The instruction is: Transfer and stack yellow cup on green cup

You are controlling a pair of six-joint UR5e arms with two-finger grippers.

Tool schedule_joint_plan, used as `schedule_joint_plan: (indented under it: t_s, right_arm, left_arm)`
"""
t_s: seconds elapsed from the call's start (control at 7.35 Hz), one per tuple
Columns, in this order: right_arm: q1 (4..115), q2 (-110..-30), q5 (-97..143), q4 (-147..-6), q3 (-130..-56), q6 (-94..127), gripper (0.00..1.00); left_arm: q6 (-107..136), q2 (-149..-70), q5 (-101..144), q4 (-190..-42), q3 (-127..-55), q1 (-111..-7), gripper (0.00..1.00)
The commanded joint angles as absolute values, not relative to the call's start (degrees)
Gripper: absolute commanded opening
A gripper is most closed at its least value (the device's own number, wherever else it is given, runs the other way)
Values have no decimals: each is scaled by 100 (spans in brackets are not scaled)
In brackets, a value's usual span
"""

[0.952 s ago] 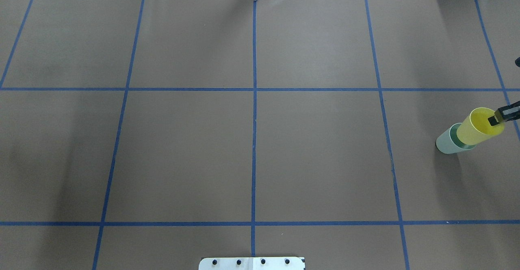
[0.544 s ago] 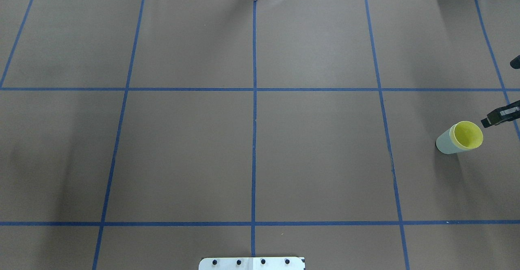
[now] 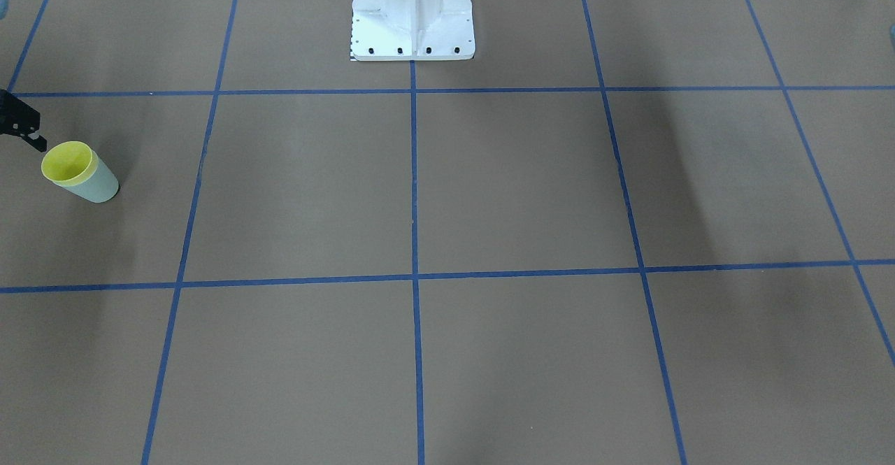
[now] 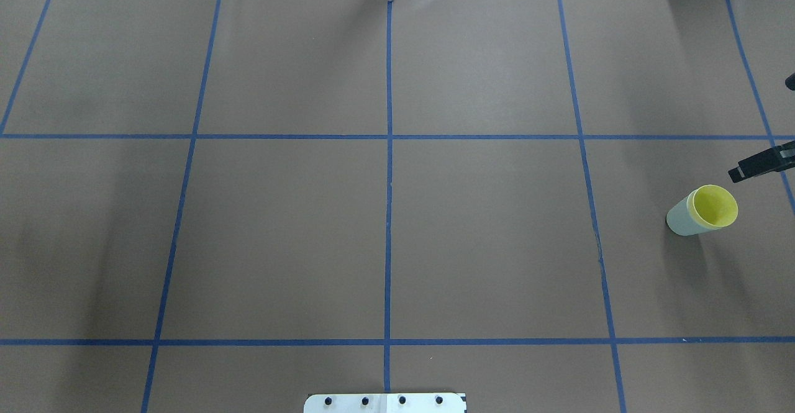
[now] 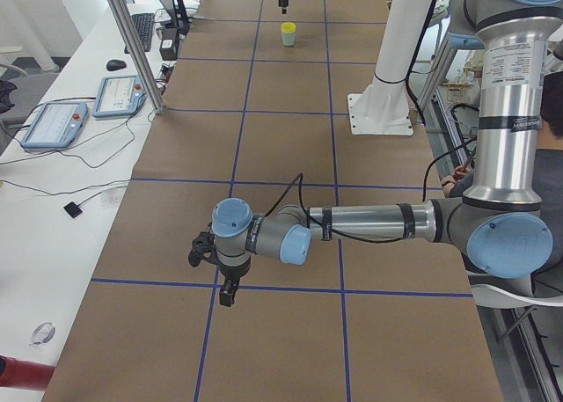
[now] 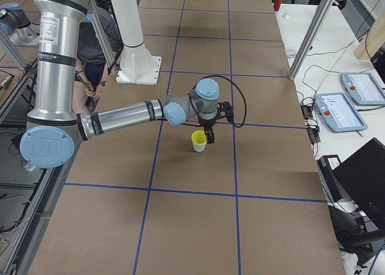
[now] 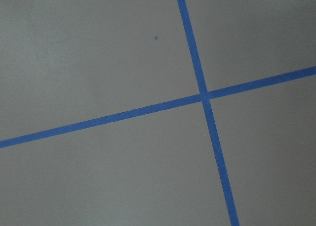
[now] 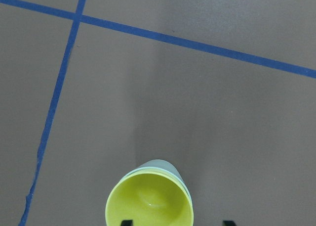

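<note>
Cups: we count 1 yellow cup [image 4: 715,205] and 1 green cup [image 4: 680,219], 2 in all.
Stack: the yellow cup sits nested inside the green cup, mouth up. Only a thin yellow rim shows above the green wall.
Pincers: we count 2, 1 on each arm.
Right pincer [image 6: 210,133]: its jaws are spread wide and grip nothing. In its wrist view 1 fingertip overlaps the yellow cup's mouth and the other is right of it, and we see no contact with it.
Cups from the right pincer: the stack stands upright on the table [image 4: 484,233], just below it and slightly ahead of its fingertips.
Left pincer [image 5: 226,288]: it hangs low over the table, well apart from the right pincer and the cups. We cannot tell whether its jaws are apart or together. Its wrist camera shows only brown table and 1 tape crossing.
Around: blue tape lines [image 4: 389,214] divide the table into squares. 1 crossing lies ahead and left of the right pincer, beyond the stack.
Base: 1 white pedestal [image 3: 412,10] stands behind both pincers, at the robot's side of the table.
Beside the table: we see 2 tablet-like pendants [image 6: 352,100] on a white bench, and 1 seated person [image 6: 96,52] behind the near arm.
</note>
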State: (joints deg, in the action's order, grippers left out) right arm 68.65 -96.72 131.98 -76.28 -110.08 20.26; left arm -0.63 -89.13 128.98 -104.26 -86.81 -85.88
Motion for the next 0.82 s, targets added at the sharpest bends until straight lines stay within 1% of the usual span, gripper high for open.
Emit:
schedule_joint_plan:
  t_s: [0.0,0.14,0.41,0.68]
  right_arm:
    - [7468,-9615,13184,-7690,-10759,1472,100]
    - [7732,-9607,13201,-8065,-10767,1033,100]
    - [8093,-9598,13175,-8602,-10732,319,100]
    - [8208,-9999,13079,-8657,-10723,203,100]
  left_arm:
    - [-97,-8939,13140,-9479,-9216,-8999,100]
    - [-140,-8921,13122,-8987,-9507,-9087,100]
    - [-981,-8860,13131,-8912,-9536,-9246,100]
    - [-993,-8745,13096,-8956,-9554,-9246,100]
